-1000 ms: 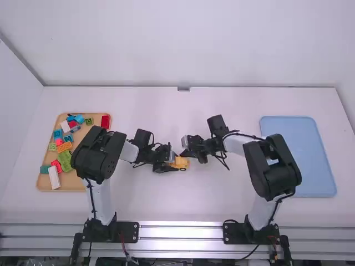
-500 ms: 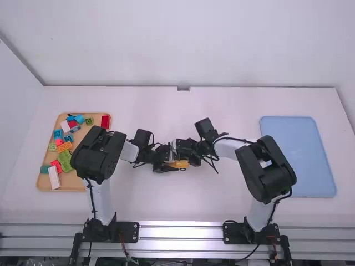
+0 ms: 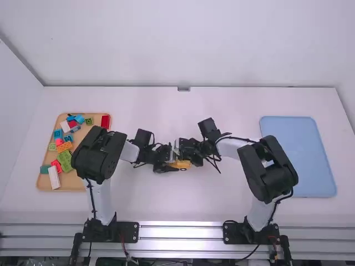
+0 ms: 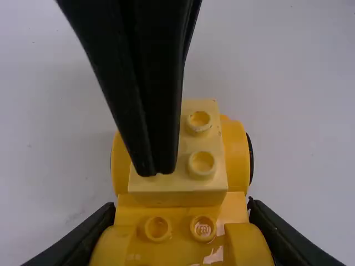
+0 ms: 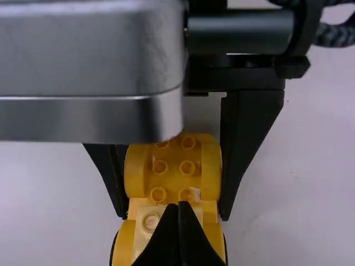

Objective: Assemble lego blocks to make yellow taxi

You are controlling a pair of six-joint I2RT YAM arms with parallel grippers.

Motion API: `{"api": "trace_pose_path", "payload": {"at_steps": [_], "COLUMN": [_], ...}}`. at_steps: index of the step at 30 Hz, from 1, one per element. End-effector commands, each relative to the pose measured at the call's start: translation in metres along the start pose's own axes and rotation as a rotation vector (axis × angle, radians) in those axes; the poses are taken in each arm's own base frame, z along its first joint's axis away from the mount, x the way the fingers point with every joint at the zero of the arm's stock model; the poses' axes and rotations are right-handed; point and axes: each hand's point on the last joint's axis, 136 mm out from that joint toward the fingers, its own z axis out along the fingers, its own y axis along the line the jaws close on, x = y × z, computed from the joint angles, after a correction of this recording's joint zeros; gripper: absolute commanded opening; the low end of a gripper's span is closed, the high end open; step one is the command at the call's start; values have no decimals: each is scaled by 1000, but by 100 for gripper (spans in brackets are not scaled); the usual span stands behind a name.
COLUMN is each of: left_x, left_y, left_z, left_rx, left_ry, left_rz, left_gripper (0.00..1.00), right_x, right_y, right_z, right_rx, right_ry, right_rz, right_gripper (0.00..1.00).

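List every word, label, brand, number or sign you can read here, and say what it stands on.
None can be read.
Yellow car base: a stud bears a faint mark, too small to make out.
Pale yellow block: no readable text.
Loose blocks in the wooden tray: any print is too small to read.
Blue tray: no readable text.

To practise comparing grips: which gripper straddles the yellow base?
The left gripper, one finger each side; the right gripper has its fingers together at the pale brick.
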Motion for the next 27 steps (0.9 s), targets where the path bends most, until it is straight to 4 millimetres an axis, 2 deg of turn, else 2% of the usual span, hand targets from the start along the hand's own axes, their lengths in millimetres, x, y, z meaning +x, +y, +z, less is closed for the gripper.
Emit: {"api": "trace_pose_path", "payload": {"at_steps": [1,5,10,18,27], "left_x": [15,15,15,15,15], "left_y": [-7,-7,-7,-7,-7], "left_z": [1,1,1,1,1], "left_rx": [4,4,4,2,2], "left_ry": [49,50,49,48,48], "left_rz": [-48,-49,-48,-50,-49], "left_gripper": [48,48,48,48,49], "right_x": [35,37,56,63,67], "right_y": [-1,4,7,11,17], "right_z": [-2,-1,-5,-6,3], "right_rx": [35,21,26,18,31], "right_ry": [125,137,232,251,304], "right_rz": [39,26,52,37,17], "right_gripper": [0,0,0,0,0]}}
